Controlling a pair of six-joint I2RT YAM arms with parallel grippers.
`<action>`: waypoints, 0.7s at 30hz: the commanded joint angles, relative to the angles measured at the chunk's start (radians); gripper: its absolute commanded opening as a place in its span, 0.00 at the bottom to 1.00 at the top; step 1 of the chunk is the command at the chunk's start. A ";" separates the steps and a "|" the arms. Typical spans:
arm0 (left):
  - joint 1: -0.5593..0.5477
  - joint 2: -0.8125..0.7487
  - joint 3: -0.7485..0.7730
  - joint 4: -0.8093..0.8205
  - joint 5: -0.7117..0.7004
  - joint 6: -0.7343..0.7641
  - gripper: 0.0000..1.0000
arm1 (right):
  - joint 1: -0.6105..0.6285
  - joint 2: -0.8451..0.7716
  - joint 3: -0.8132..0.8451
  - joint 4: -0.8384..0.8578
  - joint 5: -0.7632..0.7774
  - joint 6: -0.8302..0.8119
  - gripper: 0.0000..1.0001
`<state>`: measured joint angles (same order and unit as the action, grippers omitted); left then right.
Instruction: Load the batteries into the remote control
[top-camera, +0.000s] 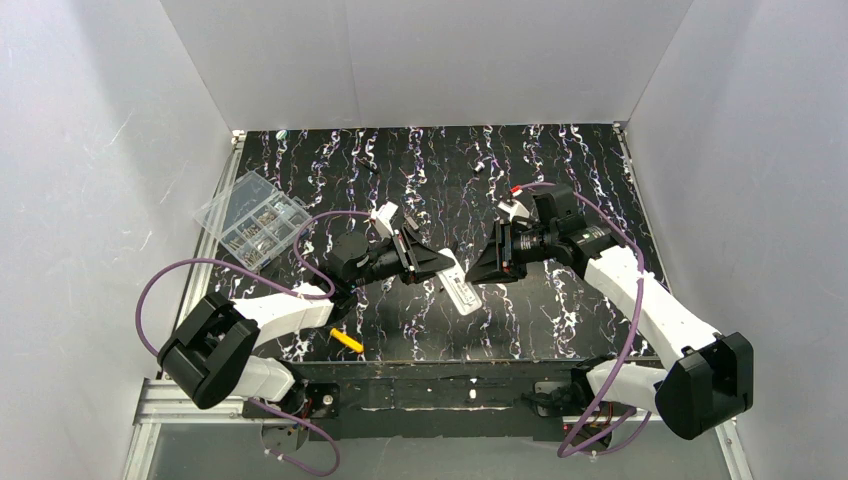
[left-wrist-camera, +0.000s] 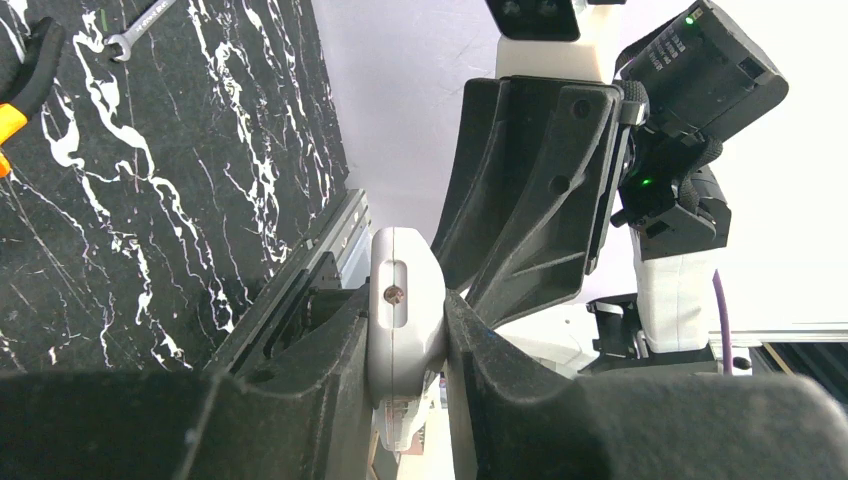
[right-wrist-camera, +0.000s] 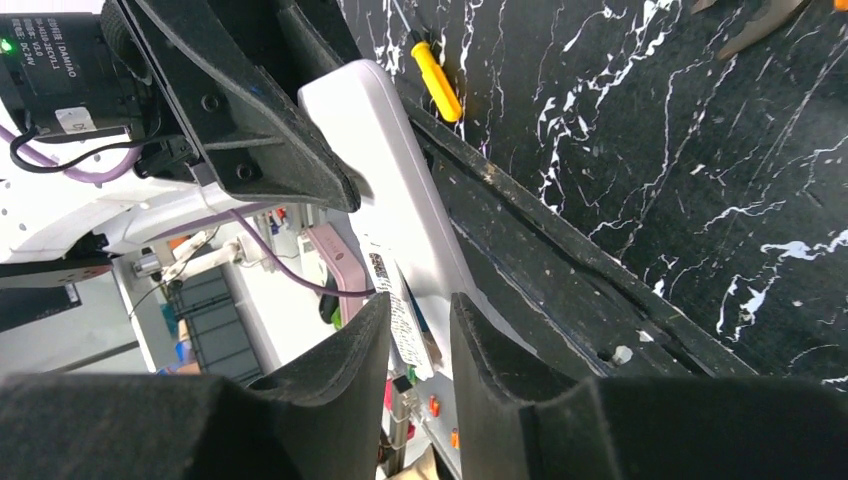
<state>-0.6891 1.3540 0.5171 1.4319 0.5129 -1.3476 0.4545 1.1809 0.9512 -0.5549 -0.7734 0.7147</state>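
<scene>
The white remote control (top-camera: 464, 290) is held up off the table, tilted, between the two arms. My left gripper (top-camera: 443, 264) is shut on it; in the left wrist view (left-wrist-camera: 405, 312) both fingers press the sides of the remote (left-wrist-camera: 405, 280). My right gripper (top-camera: 476, 270) is close to the remote's other side. In the right wrist view its jaws (right-wrist-camera: 420, 305) stand a narrow gap apart with nothing between them, and the remote (right-wrist-camera: 385, 170) lies just beyond the fingertips. A blue battery shows partly in the remote's open compartment.
A clear compartment box (top-camera: 253, 218) sits at the table's left edge. A yellow-handled tool (top-camera: 347, 341) lies near the front edge, also in the right wrist view (right-wrist-camera: 437, 82). A wrench (left-wrist-camera: 140, 28) and pliers (left-wrist-camera: 20, 90) lie on the black marbled table (top-camera: 560, 160).
</scene>
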 joint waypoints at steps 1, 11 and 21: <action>-0.004 -0.027 0.036 0.111 0.038 -0.015 0.00 | 0.000 -0.033 0.077 -0.059 0.076 -0.061 0.36; -0.005 -0.030 0.052 0.111 0.053 -0.023 0.00 | 0.000 -0.166 0.104 -0.066 0.276 -0.204 0.36; -0.004 -0.021 0.074 0.111 0.078 -0.048 0.00 | 0.000 -0.306 0.027 0.046 0.500 -0.367 0.36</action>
<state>-0.6895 1.3540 0.5446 1.4528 0.5434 -1.3819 0.4545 0.9047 0.9989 -0.6086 -0.3962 0.4305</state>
